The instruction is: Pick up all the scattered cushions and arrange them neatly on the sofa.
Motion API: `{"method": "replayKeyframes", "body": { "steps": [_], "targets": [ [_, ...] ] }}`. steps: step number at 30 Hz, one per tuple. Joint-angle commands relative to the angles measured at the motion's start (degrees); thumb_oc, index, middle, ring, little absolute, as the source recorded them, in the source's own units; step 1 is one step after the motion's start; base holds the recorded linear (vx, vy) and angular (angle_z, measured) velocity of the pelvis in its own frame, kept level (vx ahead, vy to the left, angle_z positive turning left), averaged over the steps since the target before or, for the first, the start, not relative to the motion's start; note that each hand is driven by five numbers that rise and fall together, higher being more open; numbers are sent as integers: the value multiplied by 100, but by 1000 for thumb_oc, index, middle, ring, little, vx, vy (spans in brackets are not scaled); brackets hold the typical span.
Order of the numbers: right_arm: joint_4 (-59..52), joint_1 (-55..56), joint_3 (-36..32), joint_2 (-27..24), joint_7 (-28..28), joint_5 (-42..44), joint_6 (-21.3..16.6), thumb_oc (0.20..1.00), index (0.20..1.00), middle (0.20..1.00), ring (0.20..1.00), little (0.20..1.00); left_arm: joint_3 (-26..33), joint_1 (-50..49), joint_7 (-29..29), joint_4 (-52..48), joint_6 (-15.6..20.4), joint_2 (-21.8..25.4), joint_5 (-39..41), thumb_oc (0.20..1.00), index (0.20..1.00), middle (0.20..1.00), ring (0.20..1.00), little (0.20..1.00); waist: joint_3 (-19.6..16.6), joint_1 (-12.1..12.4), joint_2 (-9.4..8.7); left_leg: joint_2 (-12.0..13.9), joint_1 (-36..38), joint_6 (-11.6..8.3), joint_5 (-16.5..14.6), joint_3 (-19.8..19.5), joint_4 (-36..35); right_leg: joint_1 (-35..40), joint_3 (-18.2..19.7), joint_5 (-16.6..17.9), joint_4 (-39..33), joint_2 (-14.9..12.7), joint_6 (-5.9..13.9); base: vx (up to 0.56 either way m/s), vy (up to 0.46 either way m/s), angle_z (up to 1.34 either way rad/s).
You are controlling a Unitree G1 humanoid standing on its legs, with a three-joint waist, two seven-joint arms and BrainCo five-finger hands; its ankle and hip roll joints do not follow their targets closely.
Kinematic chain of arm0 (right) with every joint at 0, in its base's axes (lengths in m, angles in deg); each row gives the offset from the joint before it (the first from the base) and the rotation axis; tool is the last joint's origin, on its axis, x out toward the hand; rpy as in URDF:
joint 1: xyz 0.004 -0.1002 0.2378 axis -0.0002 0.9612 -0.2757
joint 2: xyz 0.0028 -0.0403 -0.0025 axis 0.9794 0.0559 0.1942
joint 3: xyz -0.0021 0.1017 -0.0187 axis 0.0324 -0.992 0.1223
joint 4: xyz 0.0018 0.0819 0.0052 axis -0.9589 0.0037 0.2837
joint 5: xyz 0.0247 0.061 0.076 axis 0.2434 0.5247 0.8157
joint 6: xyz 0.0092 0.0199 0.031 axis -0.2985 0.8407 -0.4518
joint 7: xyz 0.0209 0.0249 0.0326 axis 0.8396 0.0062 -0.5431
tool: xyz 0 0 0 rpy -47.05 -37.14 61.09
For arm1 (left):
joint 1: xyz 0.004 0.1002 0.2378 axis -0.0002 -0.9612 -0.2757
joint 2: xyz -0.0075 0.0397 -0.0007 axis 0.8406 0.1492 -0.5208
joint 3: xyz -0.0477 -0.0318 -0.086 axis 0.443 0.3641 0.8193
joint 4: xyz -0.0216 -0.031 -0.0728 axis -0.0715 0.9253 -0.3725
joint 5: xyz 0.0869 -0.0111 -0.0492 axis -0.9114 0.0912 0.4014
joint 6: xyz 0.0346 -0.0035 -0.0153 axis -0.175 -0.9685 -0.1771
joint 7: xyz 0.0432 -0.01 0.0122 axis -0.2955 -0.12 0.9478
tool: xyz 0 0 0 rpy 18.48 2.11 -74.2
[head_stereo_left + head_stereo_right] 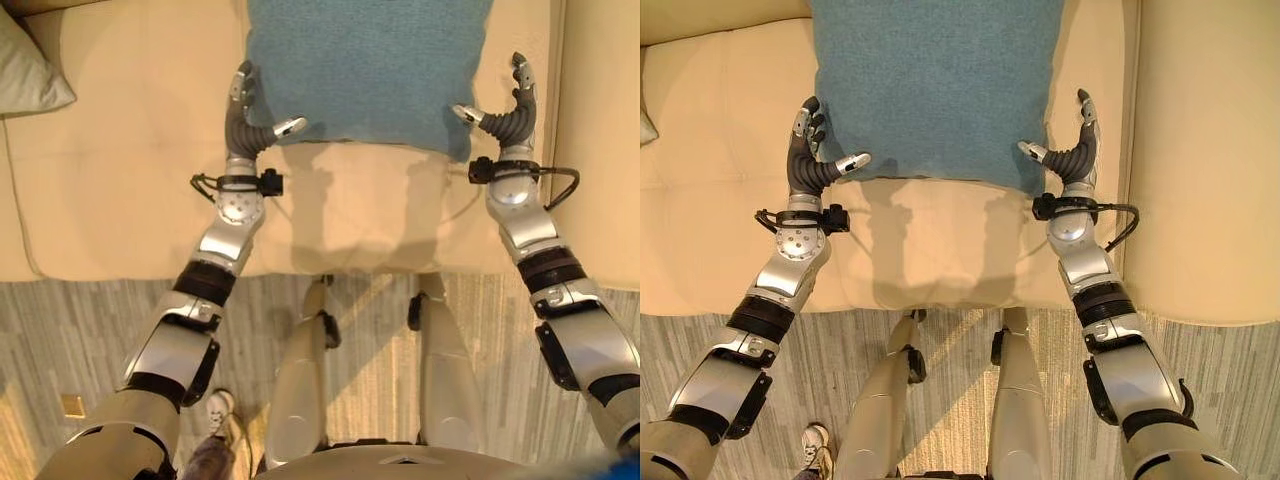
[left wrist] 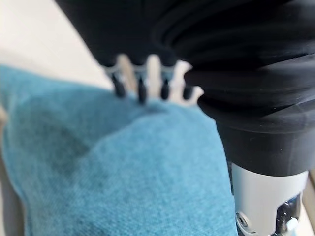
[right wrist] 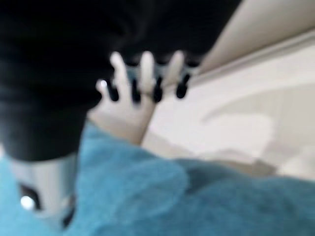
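The teal cushion (image 1: 935, 85) lies flat on the sofa (image 1: 730, 230) between both hands, left hand (image 1: 812, 160) and right hand (image 1: 1070, 155) flanking its near corners, the left hand closer, fingers (image 1: 808, 122) spread apart, clamping nothing

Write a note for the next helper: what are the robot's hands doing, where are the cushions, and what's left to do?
Left hand: open, fingers straight, at the left edge of the teal cushion, thumb over its near corner.
Right hand: open, at the cushion's right edge, thumb pointing in at its near corner.
Teal cushion: lying flat on the cream sofa seat, between both hands.
Grey cushion: on the sofa at the far left.
Done: both cushions in view are on the sofa.
Left: probably straighten the teal one, then check the floor for more.
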Motion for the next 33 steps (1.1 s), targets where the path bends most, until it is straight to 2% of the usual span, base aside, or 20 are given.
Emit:
{"method": "replayKeyframes", "body": {
  "steps": [1, 5, 7, 9, 15, 18, 20, 21, 22, 27, 33],
  "targets": [
    [113, -202, -44, 187, 227, -170, -117, 1000, 1000, 1000, 1000, 1000, 188, 4, 170, -13, 186, 43, -152, 1000, 1000, 1000, 1000, 1000, -306, 31, -181, -89, -169, -259, -786, 14, 515, 370, -85, -627, -53, -112, 421, 0, 0, 0],
    [356, -404, 113, 271, -48, 356, -246, 1000, 1000, 1000, 1000, 1000, 112, 78, 151, -9, 202, 49, -110, 1000, 1000, 1000, 1000, 1000, -284, 65, -150, -97, -228, -252, -786, -3, 558, 317, -85, -627, -19, -128, 416, -7, -13, -2],
    [712, -780, 430, 146, -567, 966, -363, 1000, 1000, 1000, 1000, 1000, 13, 240, 24, -5, 249, 137, -19, 1000, 1000, 1000, 1000, 1000, -279, 119, -131, -110, -275, -252, -761, -19, 561, 260, -89, -603, -14, -133, 422, 5, -45, 2],
    [827, -947, 564, 75, -756, 1222, -410, 1000, 1000, 1000, 1000, 1000, -27, 306, -31, -10, 276, 176, 17, 1000, 1000, 1000, 1000, 1000, -282, 142, -128, -109, -299, -258, -741, -29, 554, 245, -105, -602, -17, -137, 423, 14, -45, 4],
    [802, -1209, 804, -42, -1188, 1779, -544, 1000, 1000, 1000, 1000, 1000, -149, 415, -143, 91, 313, 211, 123, 1000, 1000, 1000, 1000, 1000, -311, 197, -140, -101, -326, -271, -681, -49, 501, 208, -141, -607, -13, -126, 434, 12, -26, 2],
    [904, -1371, 966, 6, -1650, 2492, -640, 1000, 1000, 1000, 1000, 1000, -249, 511, -240, 202, 329, 190, 233, 1000, 1000, 1000, 1000, 1000, -342, 239, -162, -99, -342, -287, -657, -72, 476, 183, -172, -617, -6, -122, 431, 16, -43, 2],
    [988, -1429, 1026, 32, -1770, 2645, -652, 1000, 1000, 1000, 1000, 1000, -288, 569, -256, 234, 340, 196, 255, 1000, 1000, 1000, 1000, 1000, -343, 249, -164, -97, -351, -291, -654, -76, 474, 179, -178, -613, -10, -125, 432, 3, -20, 4],
    [1075, -1525, 1107, 46, -1903, 2795, -648, 906, 906, 906, 906, 906, -320, 619, -286, 259, 353, 198, 283, 1000, 1000, 1000, 1000, 1000, -347, 264, -159, -92, -364, -294, -656, -77, 478, 163, -192, -612, -5, -135, 433, -2, -22, 8],
    [1243, -1664, 1243, 82, -2102, 2987, -645, 200, 200, 200, 200, 200, -369, 715, -320, 258, 388, 179, 336, 1000, 1000, 1000, 1000, 1000, -347, 297, -149, -96, -402, -301, -655, -79, 498, 133, -203, -610, 3, -138, 435, -1, -25, 9],
    [1440, -1942, 1365, 96, -2095, 2952, -675, 200, 200, 200, 200, 200, -434, 855, -353, 247, 476, 185, 438, 1000, 1000, 1000, 1000, 1000, -359, 350, -132, -98, -463, -310, -658, -102, 540, 92, -234, -602, 9, -154, 447, 5, -9, 8],
    [942, -1939, 1087, -16, -1690, 2508, -836, 200, 200, 200, 200, 200, -308, 795, -302, 216, 519, 219, 486, 1000, 1000, 1000, 1000, 1000, -420, 368, -135, -98, -544, -305, -656, -143, 524, 7, -234, -603, 2, -158, 460, 0, 0, 0]
  ]
}}
